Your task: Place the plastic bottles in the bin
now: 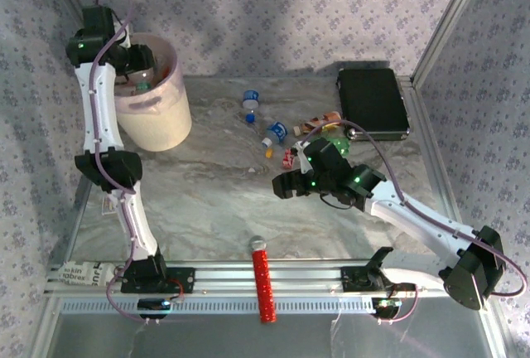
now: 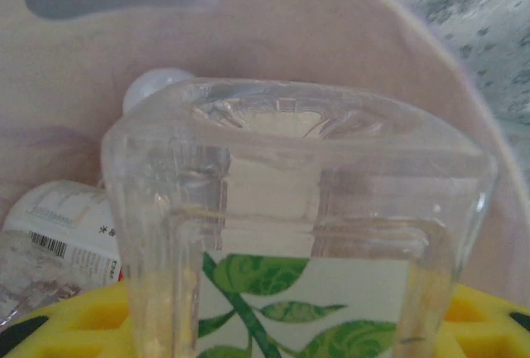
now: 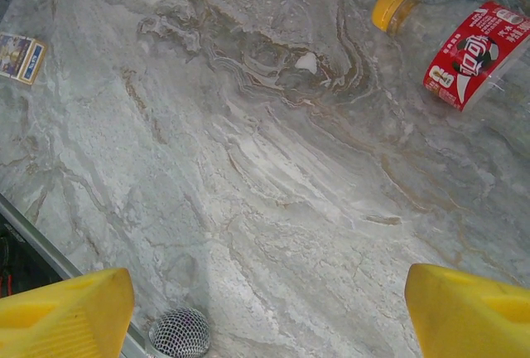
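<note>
clear bottle (image 2: 298, 234), green leaf label, clamped in left gripper (image 2: 277, 325) over pink bin (image 2: 331, 43), right gripper (image 3: 265, 316) spread apart

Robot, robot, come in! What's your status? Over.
Left pincer shut on clear leaf-label bottle, over the bin. Right pincer open, empty, above table. Loose bottles waiting near black case. Nothing seen blocking the drop.

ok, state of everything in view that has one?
left claw: shut on leaf-label bottle, over the bin
right claw: open, empty, above the table
bin: upright, not empty
red-label bottle: lying on its side, on the table
black case: closed, lying flat
red ribbed cylinder: lying down at the near edge
</note>
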Motion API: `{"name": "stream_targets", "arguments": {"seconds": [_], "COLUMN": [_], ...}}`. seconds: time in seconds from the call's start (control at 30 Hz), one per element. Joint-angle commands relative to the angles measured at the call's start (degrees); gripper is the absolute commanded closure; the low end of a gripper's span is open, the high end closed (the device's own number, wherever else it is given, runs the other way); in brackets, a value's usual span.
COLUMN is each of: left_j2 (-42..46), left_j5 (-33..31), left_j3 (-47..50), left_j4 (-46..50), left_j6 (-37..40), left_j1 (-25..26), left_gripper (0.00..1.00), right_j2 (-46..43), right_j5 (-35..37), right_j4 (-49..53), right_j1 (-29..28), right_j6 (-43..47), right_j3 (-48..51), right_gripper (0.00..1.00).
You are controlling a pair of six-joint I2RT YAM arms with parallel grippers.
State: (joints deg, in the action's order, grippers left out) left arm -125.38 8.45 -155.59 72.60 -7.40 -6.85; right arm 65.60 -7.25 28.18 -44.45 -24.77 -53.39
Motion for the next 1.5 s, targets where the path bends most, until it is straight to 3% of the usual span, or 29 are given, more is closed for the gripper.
{"name": "stream_targets", "arguments": {"seconds": [0.0, 0.33, 0.6, 0.77, 1.0, 1.2, 1.47], "left_j2": [-1.59, -1.74, 1.15, 2.12, -1.17, -4.38, -6.54], "left_j5": [-0.95, -2.2, -3.25, -7.56, -9.15, -11.13, -8.87], "left_j3": [-1.61, -1.87, -2.06, -2.35, -3.53, -4.38, -4.54], "left_j4": [3.17, 3.51, 3.76, 3.95, 4.12, 5.07, 5.15], "left_j6": [1.8, 2.3, 2.81, 3.83, 3.97, 3.91, 3.22], "left_j1": [-0.19, 0.61, 0.88, 1.06, 1.88, 2.33, 3.11], "left_gripper": [0.53, 0.12, 0.07, 0.14, 0.36, 0.45, 0.51], "right_j2": [-1.1, -1.0, -2.91, -3.97, -3.64, -4.52, -4.48], "right_j5": [0.93, 0.42, -1.89, -2.11, -3.61, -3.14, -3.04], "right_j4": [1.05, 1.22, 0.73, 1.31, 1.03, 1.43, 0.91], "right_j1": [0.52, 2.01, 6.33, 7.44, 7.71, 7.8, 8.32], "right_j6": [0.87, 0.67, 0.32, 0.39, -0.08, -0.1, 0.38], "right_j3": [-0.06, 0.45, 2.06, 2.83, 3.9, 4.93, 5.36], "right_gripper": [0.13, 0.12, 0.09, 0.09, 0.1, 0.1, 0.1]}}
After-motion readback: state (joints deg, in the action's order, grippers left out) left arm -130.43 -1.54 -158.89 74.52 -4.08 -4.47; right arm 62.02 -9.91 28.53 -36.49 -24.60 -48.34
